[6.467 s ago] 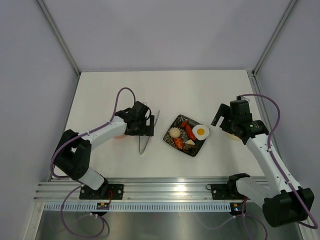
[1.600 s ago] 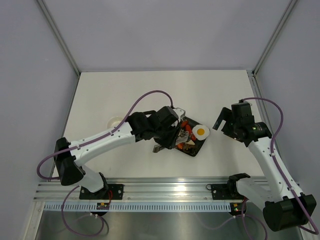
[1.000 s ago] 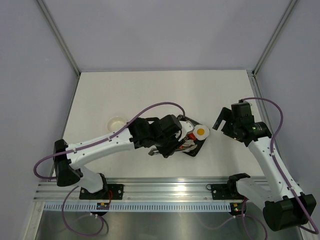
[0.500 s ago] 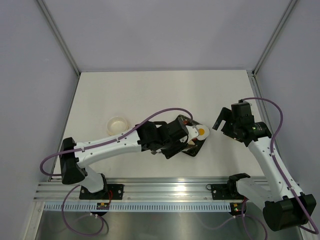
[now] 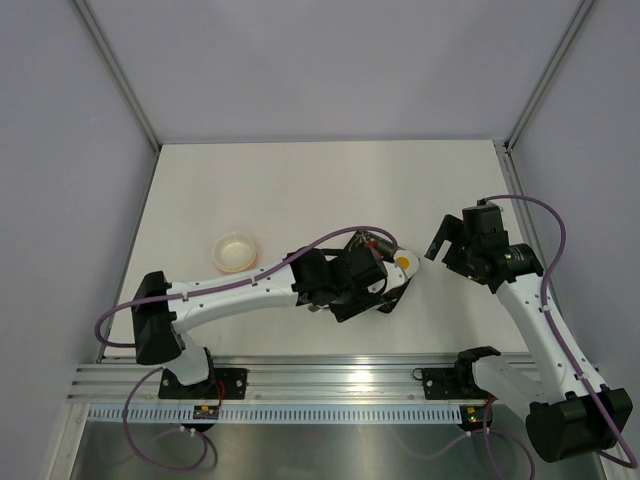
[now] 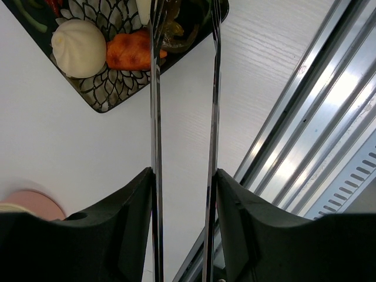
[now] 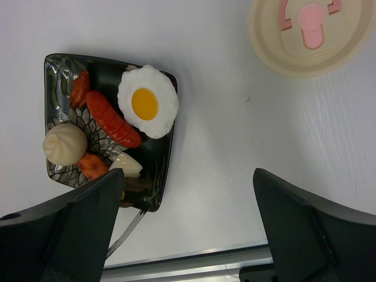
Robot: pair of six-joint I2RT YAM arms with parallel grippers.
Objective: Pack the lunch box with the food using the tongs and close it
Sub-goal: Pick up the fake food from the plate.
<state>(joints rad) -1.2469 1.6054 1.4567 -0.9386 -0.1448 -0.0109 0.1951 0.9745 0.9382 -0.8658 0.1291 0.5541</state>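
Since the earlier view, the left arm has swung across from the tabletop left of the plate and now reaches over the plate's near corner, carrying the tongs (image 6: 155, 117) with it, while the right arm has barely shifted. Both slim metal arms of the tongs run straight out from the left end effector (image 6: 183, 176), whose fingers (image 6: 135, 200) press on them from the outside. It is partly closed on the tongs, and the two arms stand apart, not pinched together. One arm crosses the orange carrot (image 6: 132, 51) and the brown bits beside it; the other crosses the plate (image 6: 100, 97) at its corner edge. The tips leave the wrist view, so whether they touch any food cannot be told. The tongs look light, springy and smooth, so they probably need a hold on both arms well back from the tips, with gentle squeezing so they do not twist or slip. The carrot seems small, light and firm, best nipped across its narrow width. The round bun (image 6: 78, 40) next to it would likely squirt free. Farther in on the plate lie the sausage (image 7: 111, 120) and fried egg (image 7: 147, 101). The lunch box (image 5: 235, 250) sits well left of the plate, its lid (image 7: 308, 35) beyond the plate's right side. The right end effector (image 7: 187, 176) hangs above the bare table between the plate and the lid, spread wide and empty.
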